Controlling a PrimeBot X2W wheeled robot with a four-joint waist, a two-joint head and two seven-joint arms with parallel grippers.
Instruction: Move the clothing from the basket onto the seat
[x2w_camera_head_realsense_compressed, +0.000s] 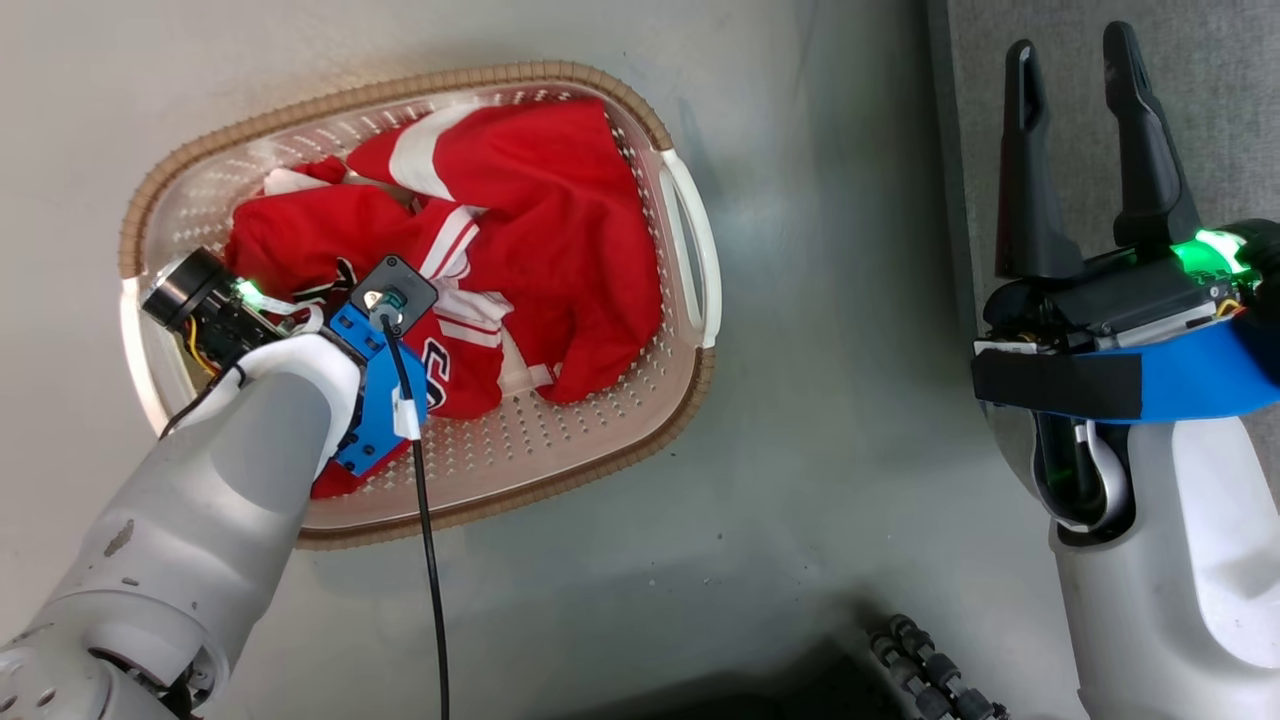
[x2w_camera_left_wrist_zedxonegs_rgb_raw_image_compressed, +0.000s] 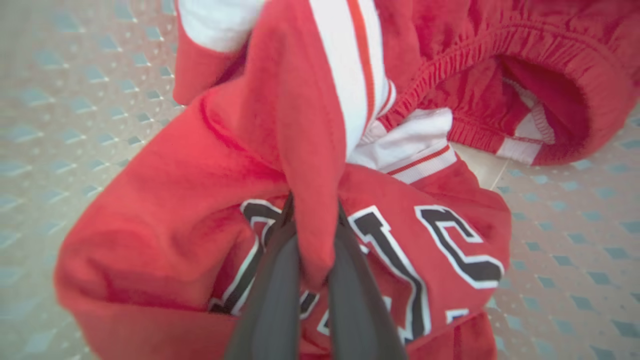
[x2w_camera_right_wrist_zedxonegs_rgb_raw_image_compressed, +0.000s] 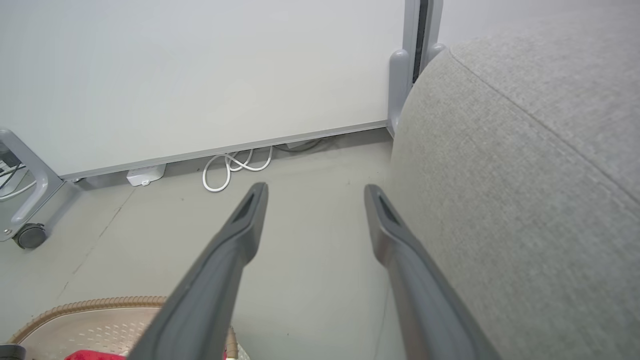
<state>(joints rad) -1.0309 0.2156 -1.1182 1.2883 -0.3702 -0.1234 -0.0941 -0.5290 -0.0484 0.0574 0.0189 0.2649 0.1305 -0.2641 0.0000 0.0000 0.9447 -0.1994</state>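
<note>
Grey floor (x2w_camera_head_realsense_compressed: 820, 450) holds the basket (x2w_camera_head_realsense_compressed: 560, 440); left pincer (x2w_camera_left_wrist_zedxonegs_rgb_raw_image_compressed: 314, 210) clenched on clothing (x2w_camera_left_wrist_zedxonegs_rgb_raw_image_compressed: 150, 225) inside; right pincer (x2w_camera_right_wrist_zedxonegs_rgb_raw_image_compressed: 315, 189) spread beside the seat (x2w_camera_right_wrist_zedxonegs_rgb_raw_image_compressed: 525, 175).

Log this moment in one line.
left gripper: shut on clothing | right gripper: open, near seat | clothing: in basket

The basket (x2w_camera_head_realsense_compressed: 560, 440) stands on the floor (x2w_camera_head_realsense_compressed: 830, 400), left of the seat (x2w_camera_head_realsense_compressed: 1230, 60) and apart from it. The clothing (x2w_camera_head_realsense_compressed: 560, 230) lies in the basket. The left gripper (x2w_camera_left_wrist_zedxonegs_rgb_raw_image_compressed: 312, 210) is down inside the basket, with a fold of clothing between its fingers (x2w_camera_left_wrist_zedxonegs_rgb_raw_image_compressed: 280, 280). The right gripper (x2w_camera_head_realsense_compressed: 1072, 60) hangs between basket and seat, just beside the seat's edge.
</note>
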